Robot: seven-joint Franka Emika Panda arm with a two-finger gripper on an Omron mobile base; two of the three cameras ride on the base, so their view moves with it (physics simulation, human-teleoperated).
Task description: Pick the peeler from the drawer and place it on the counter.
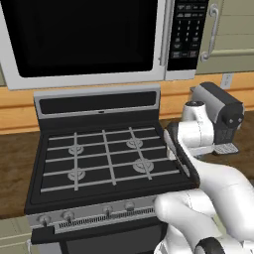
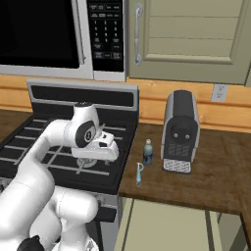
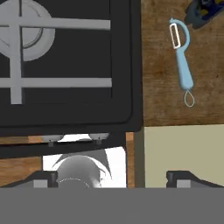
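The light-blue peeler (image 3: 182,61) lies flat on the dark wood counter (image 3: 159,87), blade end toward the small bottle. From the right base camera the peeler (image 2: 139,173) rests near the counter's (image 2: 206,181) front edge, just right of the stove. My gripper (image 3: 116,179) is open and empty, its fingertips (image 3: 46,177) spread wide. It hangs over the stove's front right corner, left of the peeler and apart from it. The hand (image 2: 98,156) points down there. Below the counter edge shows the pale cream drawer (image 3: 183,153), its flat surface bare.
A blue-tinted bottle (image 2: 147,152) stands just behind the peeler. The dark coffee machine (image 2: 180,131) stands to its right. The black stove (image 1: 104,154) with grey grates lies left of the counter, and a microwave (image 1: 84,34) hangs above it.
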